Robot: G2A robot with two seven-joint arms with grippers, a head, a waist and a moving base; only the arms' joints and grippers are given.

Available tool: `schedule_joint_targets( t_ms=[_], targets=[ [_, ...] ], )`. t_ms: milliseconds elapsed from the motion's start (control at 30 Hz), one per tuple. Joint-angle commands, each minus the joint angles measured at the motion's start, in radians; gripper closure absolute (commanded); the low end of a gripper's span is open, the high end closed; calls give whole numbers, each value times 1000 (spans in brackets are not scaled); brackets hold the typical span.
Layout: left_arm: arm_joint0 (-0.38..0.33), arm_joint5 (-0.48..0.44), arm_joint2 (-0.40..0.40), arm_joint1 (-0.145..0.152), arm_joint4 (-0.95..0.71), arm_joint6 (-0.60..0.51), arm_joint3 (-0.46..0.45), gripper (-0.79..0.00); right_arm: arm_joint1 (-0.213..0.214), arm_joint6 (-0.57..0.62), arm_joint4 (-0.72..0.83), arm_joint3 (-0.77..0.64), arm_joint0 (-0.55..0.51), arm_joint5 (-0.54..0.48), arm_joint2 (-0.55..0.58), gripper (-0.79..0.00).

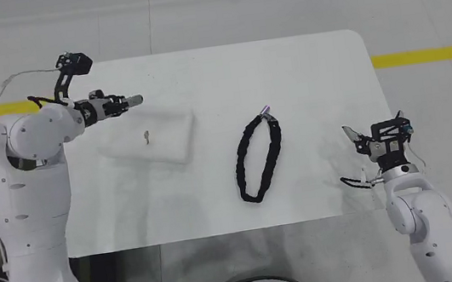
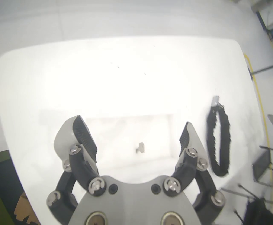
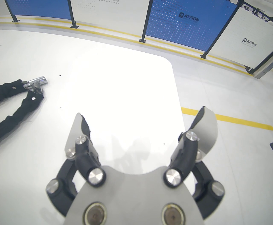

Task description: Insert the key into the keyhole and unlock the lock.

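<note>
Key (image 2: pixel 140 147) is lying on a pad (image 1: pixel 174 139), probably raised for easier pickup; left pincer (image 2: pixel 132 127) is hovering released near it. Right pincer (image 3: pixel 140 115) is hanging released, well apart from the lock (image 1: pixel 258 158) on the table (image 1: pixel 311 70).

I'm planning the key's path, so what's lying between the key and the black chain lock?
Only the white pad under the key, then bare table up to the chain lock; the top view shows it.

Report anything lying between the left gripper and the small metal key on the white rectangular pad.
Nothing visible does. The open left gripper hovers near the white rectangular pad, where the small metal key lies alone.
</note>
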Motion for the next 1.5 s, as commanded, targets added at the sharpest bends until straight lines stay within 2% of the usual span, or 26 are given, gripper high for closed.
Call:
schedule_joint_targets(
  t_ms=[0,67,167,333,367,433,500,733,933,1000,1100,1133,1167,1467],
  targets=[
    [-70,19,48,0,-34,-148,69,-785,0,0,0,0,0,0,0,-785],
    [-135,74,110,-2,-19,-257,143,-785,0,0,0,0,0,0,0,-785],
    [-195,68,217,-3,-39,-257,240,-785,0,0,0,0,0,0,0,-785],
    [-262,42,351,13,-46,-257,334,-785,0,0,0,0,0,0,0,-785],
    [-271,42,371,17,-59,-257,352,-754,0,0,0,0,0,0,0,-785],
    [-289,40,402,24,-72,-257,375,-603,0,0,0,0,0,0,0,-785],
    [-299,40,425,30,-98,-257,396,-372,0,0,0,0,0,0,0,-785],
    [-329,51,480,54,-143,-257,427,-277,0,0,0,0,0,0,0,-785],
    [-340,59,521,70,-161,-257,434,-231,0,0,0,0,0,0,0,-785],
    [-341,60,536,73,-165,-257,435,-166,0,0,0,0,0,0,0,-785],
    [-347,57,557,78,-193,-257,442,-129,0,0,0,0,0,0,0,-785],
    [-353,56,567,81,-182,-257,441,-37,0,0,0,0,0,0,0,-785],
    [-356,58,574,83,-180,-257,440,0,0,0,0,0,0,0,0,-785],
    [-377,81,607,108,-201,-257,398,0,0,0,0,0,0,0,0,-785]
  ],
)
